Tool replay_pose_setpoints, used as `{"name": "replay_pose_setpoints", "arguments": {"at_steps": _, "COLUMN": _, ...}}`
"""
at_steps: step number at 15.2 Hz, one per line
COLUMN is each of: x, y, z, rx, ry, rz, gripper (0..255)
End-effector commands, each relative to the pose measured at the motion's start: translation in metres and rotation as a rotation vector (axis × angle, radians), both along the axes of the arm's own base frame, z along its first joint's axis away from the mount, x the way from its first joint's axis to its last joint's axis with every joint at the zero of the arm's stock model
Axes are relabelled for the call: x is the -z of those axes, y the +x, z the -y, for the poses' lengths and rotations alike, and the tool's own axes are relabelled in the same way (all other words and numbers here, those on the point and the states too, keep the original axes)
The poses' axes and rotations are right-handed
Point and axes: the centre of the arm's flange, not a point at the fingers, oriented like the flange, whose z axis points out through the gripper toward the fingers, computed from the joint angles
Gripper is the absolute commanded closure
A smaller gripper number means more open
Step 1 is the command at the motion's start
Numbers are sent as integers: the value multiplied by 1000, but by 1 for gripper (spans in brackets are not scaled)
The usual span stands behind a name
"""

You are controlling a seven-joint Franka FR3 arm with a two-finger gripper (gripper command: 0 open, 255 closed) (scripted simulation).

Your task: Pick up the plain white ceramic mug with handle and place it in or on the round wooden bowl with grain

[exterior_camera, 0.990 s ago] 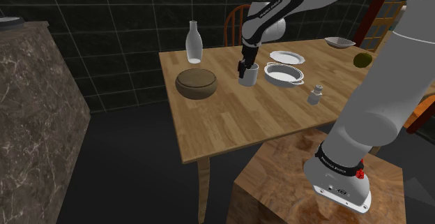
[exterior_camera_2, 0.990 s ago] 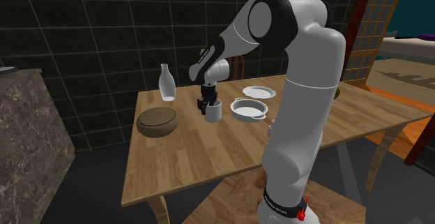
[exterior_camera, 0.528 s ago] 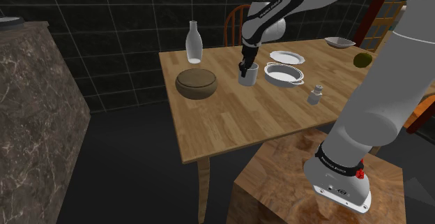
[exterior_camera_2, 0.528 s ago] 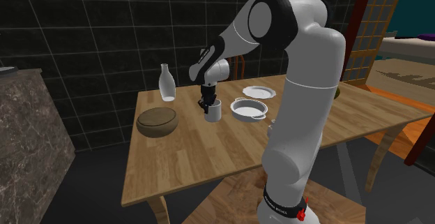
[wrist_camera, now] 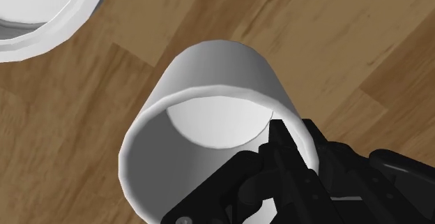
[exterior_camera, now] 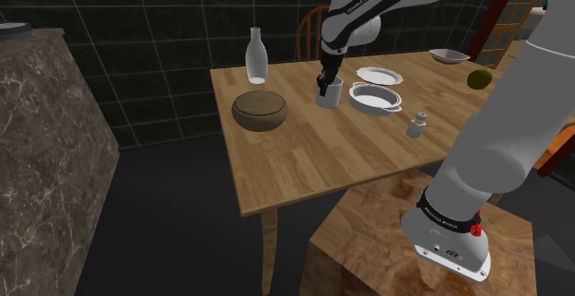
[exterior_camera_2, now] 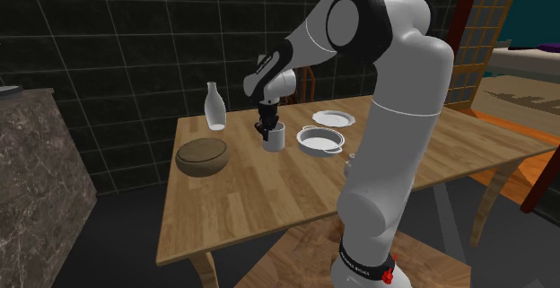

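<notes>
Dark tiled walls all round, wooden table (exterior_camera: 304, 160) mid-room, stone-topped counter (exterior_camera: 46, 147) at the shoulder view's left. Change vs. a second ago: the white mug (exterior_camera: 330, 93) sits a touch higher in both ext. views and the arm's elbow has risen too. So the mug looks just clear of the tabletop, not resting on it. In the wrist view the gripper (wrist_camera: 287, 161) is clamped on the mug's rim, one finger inside the cup, the other outside against the wall (handle not made out from any angle). Judgement: grasp done, lift under way, and the carry and set-down are left. The wooden bowl (exterior_camera: 259, 111) stands near the mug, toward the shoulder view's left, w/ bare table between them and nothing in it that I can see. Around: clear bottle (exterior_camera: 256, 56) behind the bowl by the far edge. A white two-handled dish (exterior_camera: 374, 98) is just beside the mug on the other side, w/ a white plate (exterior_camera: 380, 76) behind it. Small shaker (exterior_camera: 417, 124) nearer the stand. Pale shallow bowl (exterior_camera: 449, 57) and green round fruit (exterior_camera: 477, 78) well apart at the table's far right, chair (exterior_camera: 309, 27) behind. Nothing lies on the straight line mug-to-bowl. The bottle is tall & close, so a wide swing could clip it. The mug prob. needs more height to clear the bowl's rim. A rim pinch is a thin hold, so it may slip if rushed.
</notes>
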Motion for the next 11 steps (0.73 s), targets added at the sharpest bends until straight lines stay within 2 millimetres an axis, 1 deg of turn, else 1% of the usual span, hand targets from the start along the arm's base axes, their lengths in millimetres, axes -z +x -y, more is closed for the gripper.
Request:
{"name": "replay_pose_setpoints", "arguments": {"at_steps": 1, "x": -10, "y": 0, "z": -1, "rx": 0, "ry": 0, "rz": 0, "gripper": 255}}
{"name": "replay_pose_setpoints", "arguments": {"at_steps": 11, "x": -63, "y": 0, "z": -1, "rx": 0, "ry": 0, "rz": 0, "gripper": 255}}
